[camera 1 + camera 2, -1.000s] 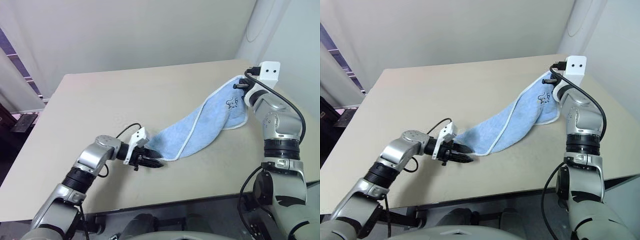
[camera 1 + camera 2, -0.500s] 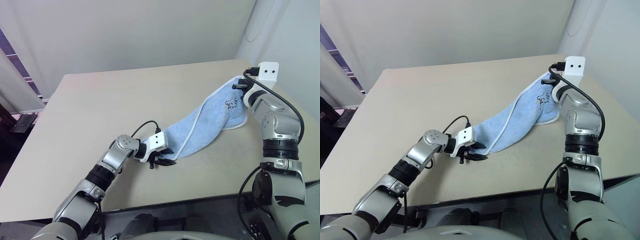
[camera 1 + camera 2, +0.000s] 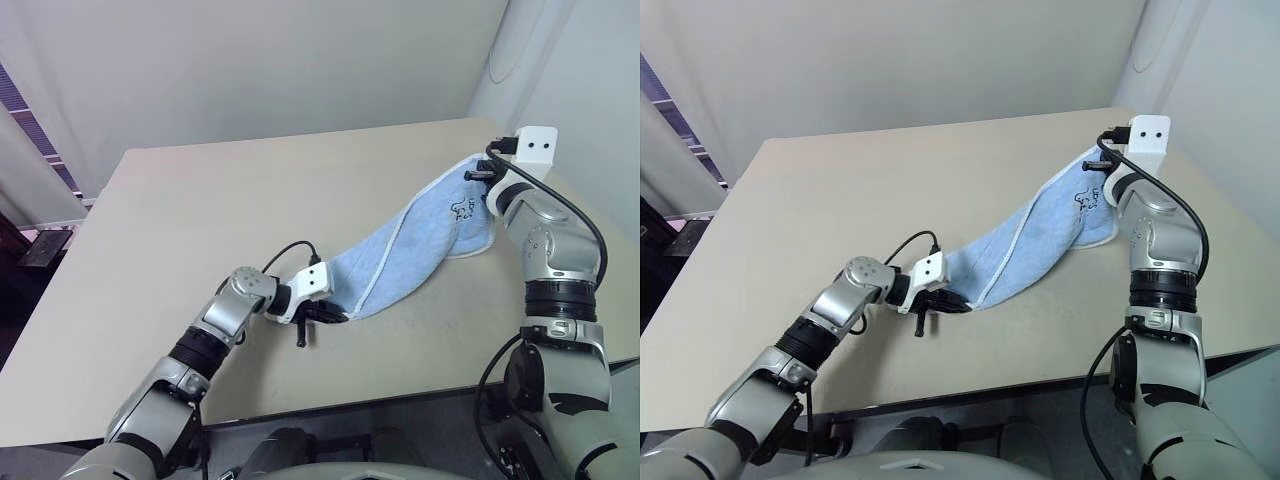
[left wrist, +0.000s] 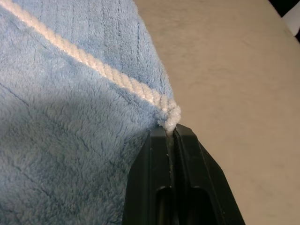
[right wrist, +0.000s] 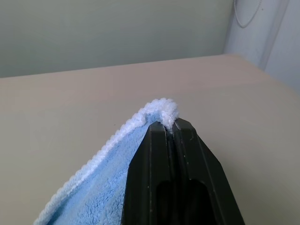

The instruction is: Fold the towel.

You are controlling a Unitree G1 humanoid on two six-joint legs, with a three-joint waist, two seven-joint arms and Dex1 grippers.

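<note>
towel (image 3: 400, 250): stretched in a sagging band across the table (image 3: 200, 220), from near centre to the far right
left gripper (image 4: 171, 133): clamped on the near corner's white edging; apparently low at the tabletop
right gripper (image 5: 169, 125): pinched on the far corner, raised

Light blue towel (image 3: 400, 250), stretched diagonally
</note>
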